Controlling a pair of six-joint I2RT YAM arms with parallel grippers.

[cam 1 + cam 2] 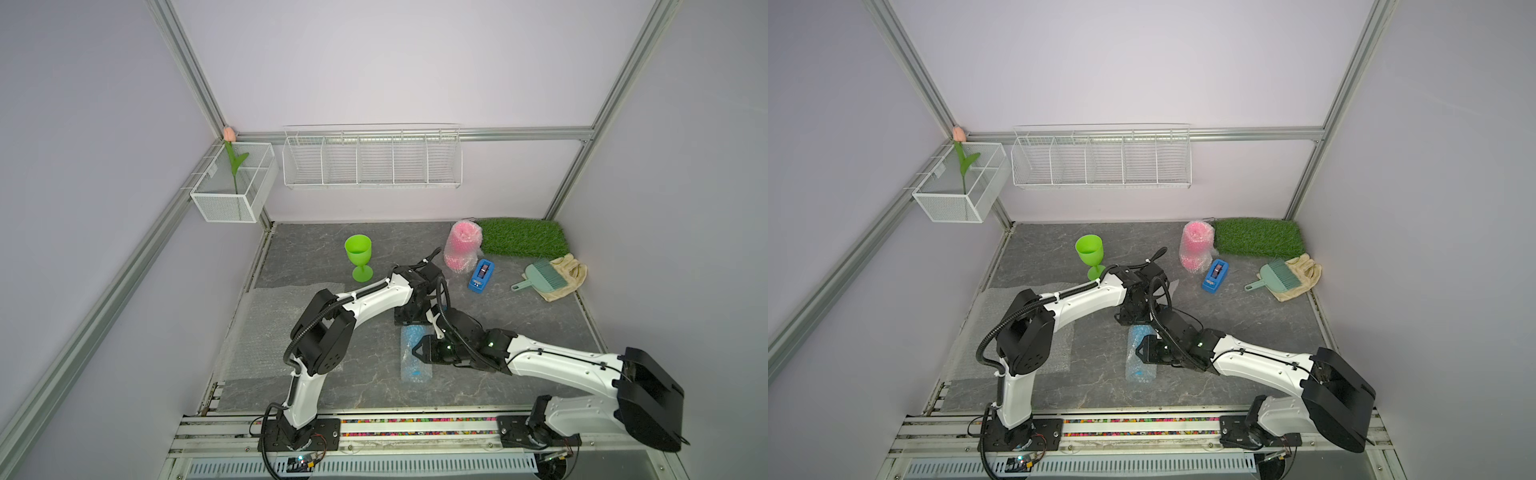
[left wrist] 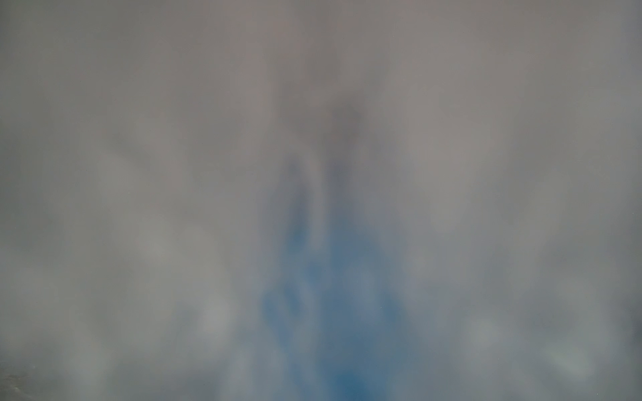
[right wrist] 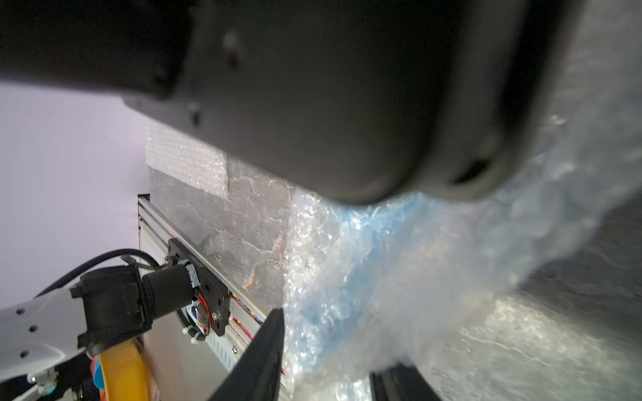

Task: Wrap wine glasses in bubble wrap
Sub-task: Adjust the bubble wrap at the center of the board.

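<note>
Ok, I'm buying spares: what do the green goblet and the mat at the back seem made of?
The green goblet looks like opaque moulded plastic: even lime colour, smooth, with a soft sheen. The mat looks like artificial grass: dense, matte green tufts, probably plastic fibre.

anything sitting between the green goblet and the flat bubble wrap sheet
Nothing visible lies between the green goblet and the flat bubble wrap sheet; only bare tabletop. The left arm does hang over part of the sheet.

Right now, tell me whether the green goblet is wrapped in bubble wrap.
No, the lime green goblet stands upright with its bare plastic fully exposed.
</note>
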